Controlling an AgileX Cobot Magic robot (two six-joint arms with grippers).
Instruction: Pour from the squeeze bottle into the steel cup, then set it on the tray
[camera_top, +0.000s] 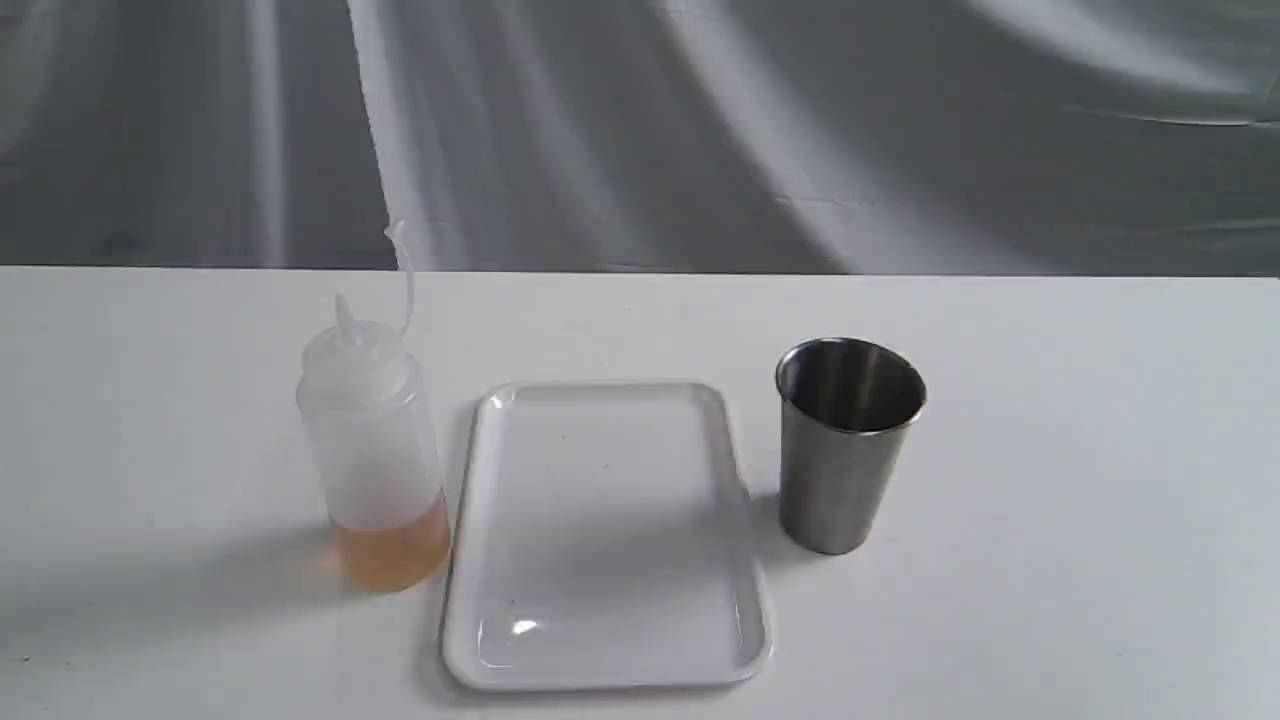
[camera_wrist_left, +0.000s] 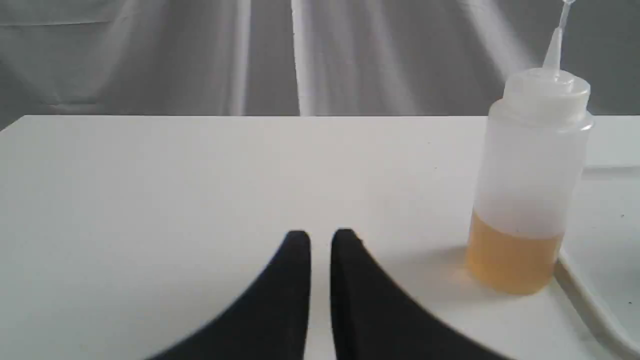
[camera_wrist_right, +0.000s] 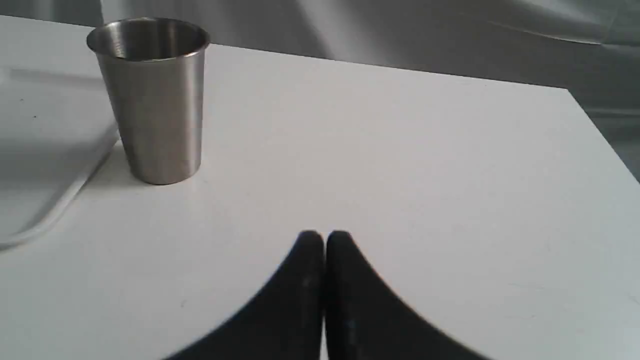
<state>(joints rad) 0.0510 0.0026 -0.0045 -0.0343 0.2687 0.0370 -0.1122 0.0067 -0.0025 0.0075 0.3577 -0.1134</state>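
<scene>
The squeeze bottle (camera_top: 372, 450) stands upright on the white table, left of the tray, with amber liquid in its bottom quarter and its cap strap sticking up. The white tray (camera_top: 604, 535) lies flat in the middle with nothing on it. Right of it stands the steel cup (camera_top: 847, 442), upright. Neither arm shows in the exterior view. In the left wrist view my left gripper (camera_wrist_left: 321, 239) is open and holds nothing, well short of the bottle (camera_wrist_left: 530, 185). My right gripper (camera_wrist_right: 324, 237) is shut, apart from the cup (camera_wrist_right: 152, 97).
A grey draped cloth (camera_top: 700, 130) hangs behind the table's far edge. The table's right edge (camera_wrist_right: 600, 135) shows in the right wrist view. Bare white tabletop (camera_top: 1100, 500) stretches on both sides of the three objects.
</scene>
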